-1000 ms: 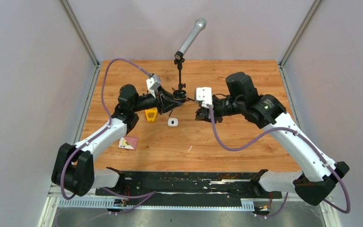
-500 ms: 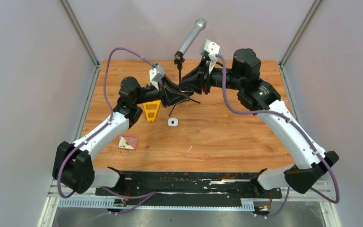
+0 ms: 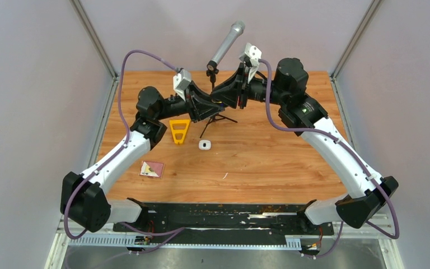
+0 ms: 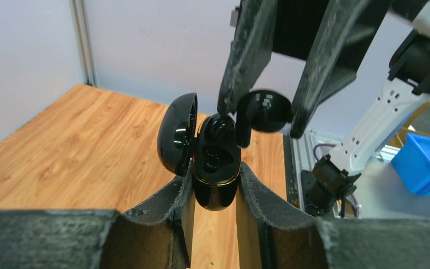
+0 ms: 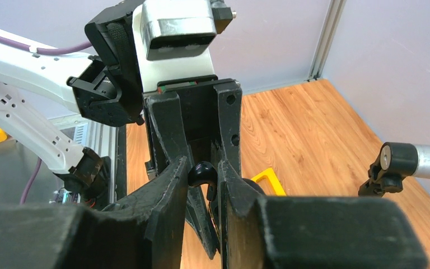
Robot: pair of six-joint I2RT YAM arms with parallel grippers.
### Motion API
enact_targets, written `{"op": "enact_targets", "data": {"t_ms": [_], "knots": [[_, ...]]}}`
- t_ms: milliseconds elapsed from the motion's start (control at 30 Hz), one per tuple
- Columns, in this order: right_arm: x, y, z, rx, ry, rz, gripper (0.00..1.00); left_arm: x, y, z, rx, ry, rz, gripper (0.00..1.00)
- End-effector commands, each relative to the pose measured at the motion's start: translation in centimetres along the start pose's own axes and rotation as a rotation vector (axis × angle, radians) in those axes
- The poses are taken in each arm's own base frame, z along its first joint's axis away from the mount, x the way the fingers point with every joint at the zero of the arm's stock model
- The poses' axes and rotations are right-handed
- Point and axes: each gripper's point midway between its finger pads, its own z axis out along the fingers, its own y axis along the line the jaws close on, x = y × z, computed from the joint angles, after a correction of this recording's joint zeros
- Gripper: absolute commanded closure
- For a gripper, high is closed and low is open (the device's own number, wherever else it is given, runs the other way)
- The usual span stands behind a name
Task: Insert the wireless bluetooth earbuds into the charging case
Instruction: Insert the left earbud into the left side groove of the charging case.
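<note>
Within right hand [image 5: 203, 168], black earbud [image 4: 264, 109] beside case [image 4: 217, 168]

The top camera sits high behind the arms and looks down on the whole table [image 3: 269, 162], arm bases at the lower edge of the frame. The left wrist camera looks from very near along the left gripper [image 4: 215, 175] at the charging case [image 4: 217, 156] it pinches. The right wrist camera looks equally near along the right gripper [image 5: 201, 166]. These two face each other and share the black earbud [image 4: 263, 109]; the top view shows this meeting place small, upper centre.
</note>
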Motion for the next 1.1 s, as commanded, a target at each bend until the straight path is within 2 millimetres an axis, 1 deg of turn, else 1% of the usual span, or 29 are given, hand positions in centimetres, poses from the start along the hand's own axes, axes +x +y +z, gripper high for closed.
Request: {"op": "enact_targets", "data": {"t_ms": [0,67,167,267,633,967,1067], "knots": [[-2.5,0.4,-0.3,-0.006,-0.079,-0.063,0.84,-4.7,-0.5,0.6,-0.029,-0.096,-0.014,1.0],[-3.0,0.3,-0.2,-0.004,-0.09,-0.069,0.84,-5.4,-0.7,0.7,-0.021,-0.104,0.006,1.0],[-3.3,0.0,0.0,0.002,-0.095,-0.08,0.84,-5.7,-0.9,0.8,-0.009,-0.105,0.023,1.0],[-3.4,-0.5,0.1,0.019,-0.096,-0.092,0.84,-5.6,-1.0,0.8,-0.001,-0.102,0.032,1.0],[-3.0,-0.8,0.6,0.018,-0.09,-0.09,0.83,-5.1,-1.5,0.6,0.018,-0.092,0.04,1.0],[-2.8,-1.1,0.8,0.022,-0.092,-0.095,0.82,-5.0,-1.9,0.6,0.044,-0.087,0.052,1.0],[-2.4,-1.2,0.8,0.025,-0.084,-0.088,0.81,-5.2,-2.0,0.6,0.044,-0.091,0.056,1.0]]}}
